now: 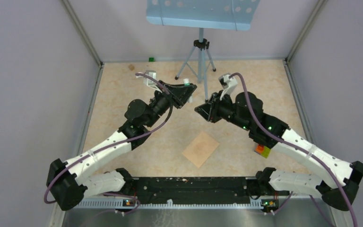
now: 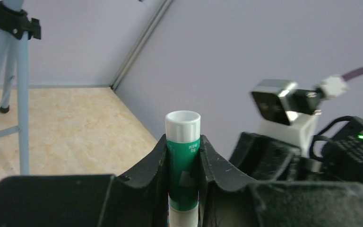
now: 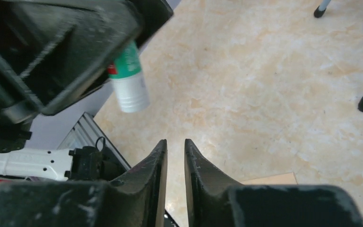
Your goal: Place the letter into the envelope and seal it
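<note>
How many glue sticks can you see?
1. The glue stick is pinched between the fingers of the left gripper, held up above the table. Another could be hidden where the cameras can't see.

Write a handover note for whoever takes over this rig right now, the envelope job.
Left gripper: shut on a green-and-white glue stick, raised above the table.
Right gripper: jaws slightly apart, empty, beside the stick.
Envelope: flat on the table, toward its near edge.
Letter: not visible; possibly already inside, cannot tell.
Left: likely glue the flap and seal.
</note>
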{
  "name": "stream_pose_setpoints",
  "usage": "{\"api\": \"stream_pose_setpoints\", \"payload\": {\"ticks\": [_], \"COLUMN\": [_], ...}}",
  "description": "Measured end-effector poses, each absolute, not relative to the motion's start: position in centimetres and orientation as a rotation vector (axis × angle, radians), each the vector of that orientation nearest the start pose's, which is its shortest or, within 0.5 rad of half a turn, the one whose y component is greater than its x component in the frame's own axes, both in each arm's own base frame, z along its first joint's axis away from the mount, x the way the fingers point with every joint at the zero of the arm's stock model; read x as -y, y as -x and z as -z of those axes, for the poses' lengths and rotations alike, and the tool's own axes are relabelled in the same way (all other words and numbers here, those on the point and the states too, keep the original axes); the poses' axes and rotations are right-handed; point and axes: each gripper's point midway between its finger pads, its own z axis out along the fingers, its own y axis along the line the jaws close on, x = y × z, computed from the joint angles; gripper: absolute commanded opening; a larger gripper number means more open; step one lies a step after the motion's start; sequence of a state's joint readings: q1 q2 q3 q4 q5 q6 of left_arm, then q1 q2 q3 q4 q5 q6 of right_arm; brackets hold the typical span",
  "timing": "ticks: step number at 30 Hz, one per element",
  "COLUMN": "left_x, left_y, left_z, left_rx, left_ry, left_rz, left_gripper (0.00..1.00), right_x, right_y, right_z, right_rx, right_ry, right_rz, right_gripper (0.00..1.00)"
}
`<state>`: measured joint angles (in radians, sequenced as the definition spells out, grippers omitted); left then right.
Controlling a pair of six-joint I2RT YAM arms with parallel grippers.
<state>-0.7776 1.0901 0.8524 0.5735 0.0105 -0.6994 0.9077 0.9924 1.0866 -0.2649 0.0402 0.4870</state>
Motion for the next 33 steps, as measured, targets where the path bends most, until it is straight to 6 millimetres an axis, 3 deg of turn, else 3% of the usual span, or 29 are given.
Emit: {"api": "stream_pose_setpoints", "payload": {"ticks": [4,6,15,27,33], "left_x": [30.0,30.0,30.1,30.3,30.5], "left_y": [-25.3,-25.0,-24.2,-23.8,-23.9], "left_z": [-41.1,-41.6,-41.7,-41.0,-39.0], "left_rx": [-1.271,-1.244,-1.199,-1.201,-1.235], "left_ry": [-0.106,-0.117,-0.143,-0.169,-0.199], "left_rz": [1.323,1.337,1.372,1.384,1.354], "left_gripper": [0.00,0.00,0.00,0.00,0.00], "right_x": [-30.3,-30.8,-31.9,-31.0,-30.3], "right_y": [-21.2,-21.3,-21.7,-22.1,-22.9], "right_z": [-31.2,-31.1,-34.4,-35.6,-37.2], "right_rx": [-1.890,-1.894,-1.788,-1.763,-1.738], "right_ry": [0.359,0.343,0.245,0.182,0.087], "right_rz": [-0.992,-1.016,-1.147,-1.169,-1.265], "right_gripper": [0.07,0.05,0.01,0.00,0.00]}}
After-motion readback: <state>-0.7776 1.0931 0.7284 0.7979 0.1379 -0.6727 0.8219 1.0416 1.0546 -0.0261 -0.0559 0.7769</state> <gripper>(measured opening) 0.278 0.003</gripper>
